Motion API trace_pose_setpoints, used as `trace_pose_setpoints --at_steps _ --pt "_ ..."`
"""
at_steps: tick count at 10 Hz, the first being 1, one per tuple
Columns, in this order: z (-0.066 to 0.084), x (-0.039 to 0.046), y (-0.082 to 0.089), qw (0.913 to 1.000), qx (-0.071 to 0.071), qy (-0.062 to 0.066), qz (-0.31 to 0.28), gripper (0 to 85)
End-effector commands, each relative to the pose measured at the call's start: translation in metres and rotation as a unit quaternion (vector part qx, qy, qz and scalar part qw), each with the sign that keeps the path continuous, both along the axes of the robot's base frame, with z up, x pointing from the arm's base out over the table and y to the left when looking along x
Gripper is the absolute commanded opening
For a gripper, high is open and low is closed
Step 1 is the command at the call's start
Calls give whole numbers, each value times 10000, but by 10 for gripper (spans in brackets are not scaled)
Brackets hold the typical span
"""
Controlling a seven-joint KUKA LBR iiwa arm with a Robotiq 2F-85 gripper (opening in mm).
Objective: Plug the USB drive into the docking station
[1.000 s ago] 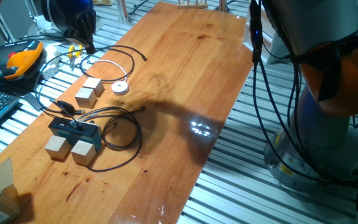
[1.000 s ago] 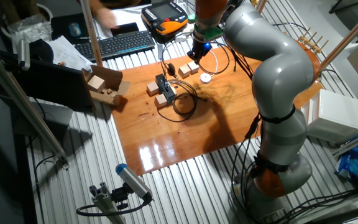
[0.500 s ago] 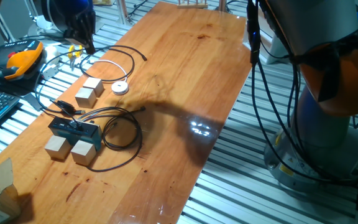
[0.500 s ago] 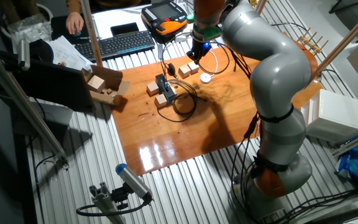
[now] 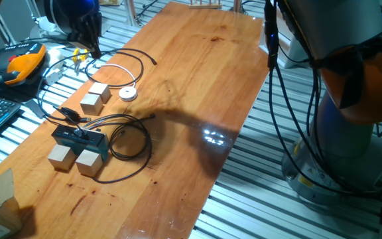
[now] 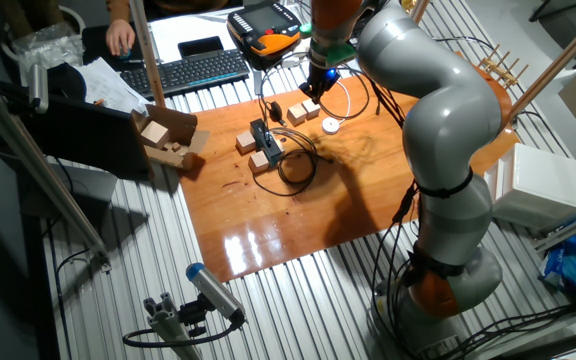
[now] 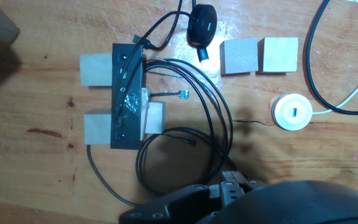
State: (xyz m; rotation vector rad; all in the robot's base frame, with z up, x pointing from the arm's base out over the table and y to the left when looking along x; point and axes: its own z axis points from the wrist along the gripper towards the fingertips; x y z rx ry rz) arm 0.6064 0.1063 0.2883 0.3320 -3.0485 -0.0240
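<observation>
Docking station left of frame center, wedged between 2 wooden cubes; fingers shut on nothing.

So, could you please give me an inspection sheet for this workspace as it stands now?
Surface: table, glossy wood with a glare patch.
Job's things: dock lying flat between cubes, with cables plugged in; USB drive not made out.
Clutter: wooden cubes; white puck.
Grippers: gripper raised near the table edge; the jaws are shut on nothing.
Cables: black loops beside the dock; a white cable runs to the puck.
Surroundings: keyboard, orange pendant.
</observation>
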Motion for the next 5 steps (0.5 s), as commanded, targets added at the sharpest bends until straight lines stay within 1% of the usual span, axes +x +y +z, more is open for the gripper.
trace_pose_setpoints --at_steps 1,2,5 --pt "0 -1 1 10000 0 8 -6 0" --pt "0 -1 -1 10000 -1 16 -14 0" --pt "-3 1 1 10000 -13 -15 -75 0"
